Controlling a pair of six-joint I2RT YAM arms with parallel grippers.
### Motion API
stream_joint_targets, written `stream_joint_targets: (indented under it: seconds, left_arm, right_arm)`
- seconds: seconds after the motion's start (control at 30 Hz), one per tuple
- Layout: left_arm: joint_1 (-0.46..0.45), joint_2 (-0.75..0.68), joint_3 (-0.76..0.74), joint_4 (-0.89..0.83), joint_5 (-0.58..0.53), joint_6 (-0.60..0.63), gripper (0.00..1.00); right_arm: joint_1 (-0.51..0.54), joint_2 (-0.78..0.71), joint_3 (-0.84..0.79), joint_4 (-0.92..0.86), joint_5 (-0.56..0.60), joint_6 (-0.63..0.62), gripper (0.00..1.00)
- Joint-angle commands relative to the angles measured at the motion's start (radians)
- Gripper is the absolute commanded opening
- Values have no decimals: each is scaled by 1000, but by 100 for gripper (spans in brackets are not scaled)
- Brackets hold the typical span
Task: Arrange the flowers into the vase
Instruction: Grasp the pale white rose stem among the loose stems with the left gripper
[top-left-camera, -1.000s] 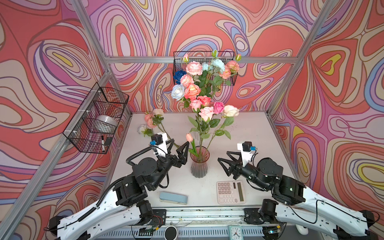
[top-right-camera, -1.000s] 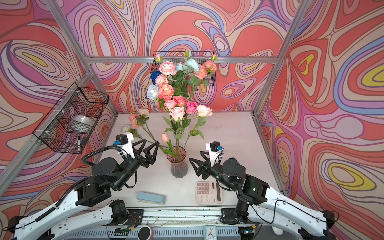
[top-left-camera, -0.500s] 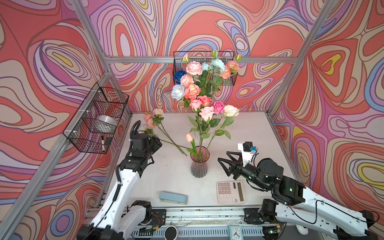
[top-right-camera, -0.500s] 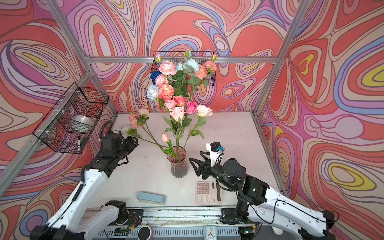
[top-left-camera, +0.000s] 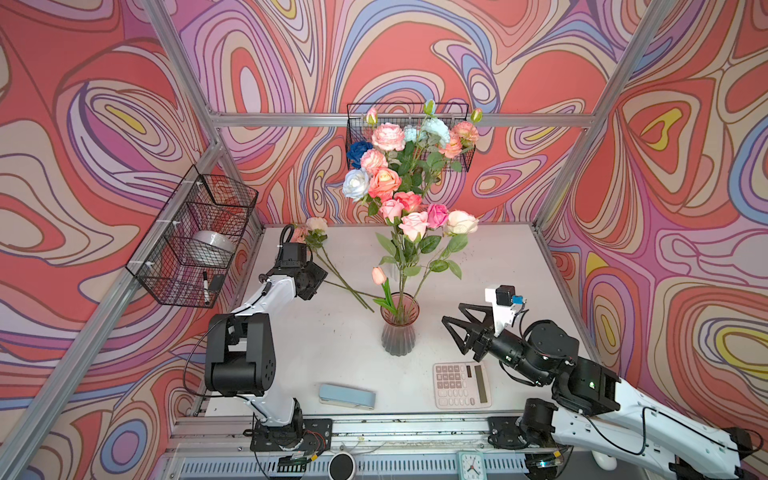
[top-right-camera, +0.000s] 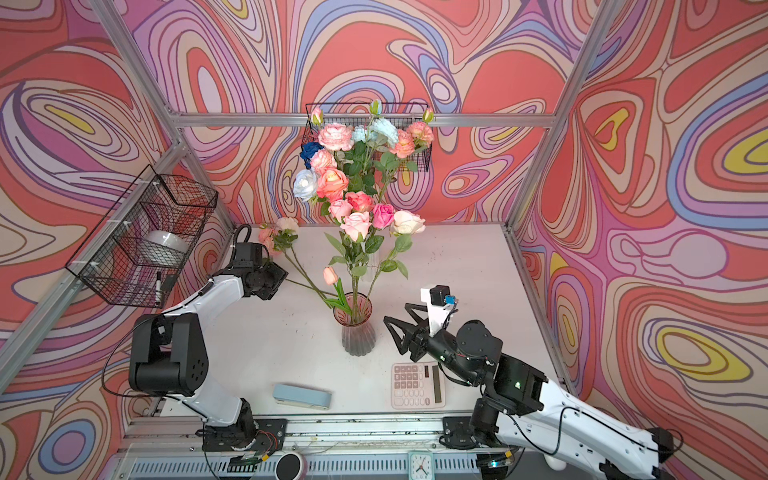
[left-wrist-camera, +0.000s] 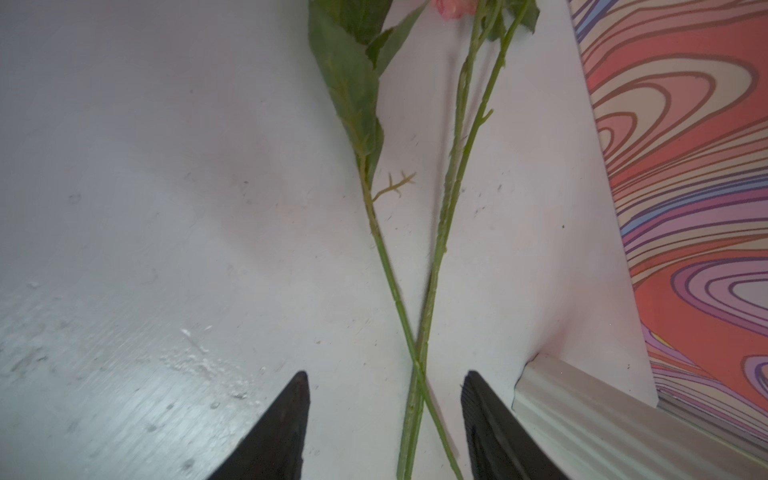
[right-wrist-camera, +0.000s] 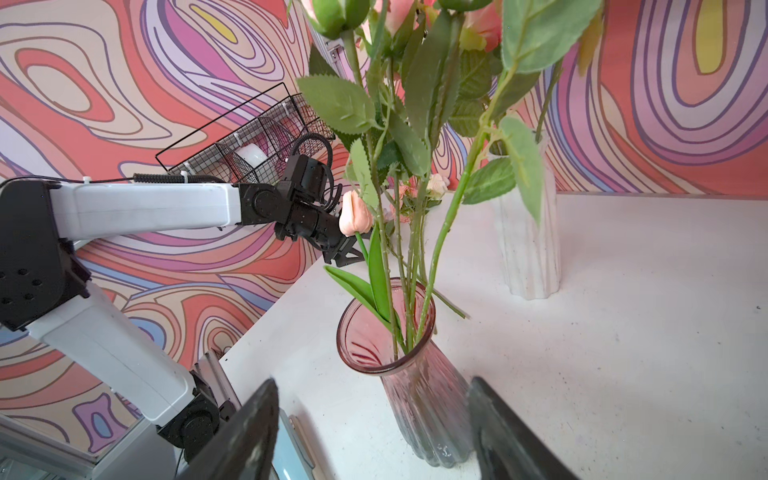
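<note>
Two arms, two vases, two wire baskets (top-left-camera: 166, 266) (top-left-camera: 464, 157), one calculator (top-left-camera: 461, 384), one pale blue case (top-left-camera: 347, 396) and one small clock (top-left-camera: 469, 467).

The pink glass vase (top-left-camera: 398, 336) stands mid-tabletop (top-left-camera: 498, 257) and holds one tulip (top-left-camera: 378, 275) and several long stems. The white vase (right-wrist-camera: 525, 249) stands behind it, toward the far edge. The standing flowers (top-left-camera: 413, 224) show well over a dozen heads, among them one deep blue head (top-left-camera: 359, 151). Loose flowers (top-left-camera: 318, 237) lie at the far left corner with two heads visible, cream and pink, and their stems run toward the pink vase.

A second ago the left arm (top-left-camera: 270, 295) was at the pink vase; it has since swung to the far left corner. The left fingers (left-wrist-camera: 286, 424) are closer together than they were but still apart. They straddle the crossed stems (left-wrist-camera: 417, 365) with a gap on each side and grip nothing. The right arm (top-left-camera: 540, 349) has hardly moved. The right fingers (right-wrist-camera: 249, 436) are spread and empty, near the pink vase on its right side. The tulip and the bunch stand as before.

In both top views the left fingers are hidden under the wrist. The white vase is mostly behind leaves there, so I cannot tell which vase each tall stem sits in. The left wrist view cuts off the loose heads, and the clock is clipped at the top views' bottom edge.
</note>
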Motion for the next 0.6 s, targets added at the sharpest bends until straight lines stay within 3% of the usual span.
stream_joint_targets:
  seconds: [0.0,0.07,0.3,0.57]
  left_arm:
    - [4,72,75,-66,-32,-63,61]
    - [4,136,132,-107,-32,-61,59]
    - [1,233,161,26,10,-56,57]
    - [-10,346,251,33,31,-30,52]
  right_arm:
    - [2,-10,-17,-18,30,-16,74]
    - [2,-13,-16,-23,35,-23,74]
    - [1,-7,-13,-45,50,-42,74]
    - [2,40,-2,-40,58,-61,74]
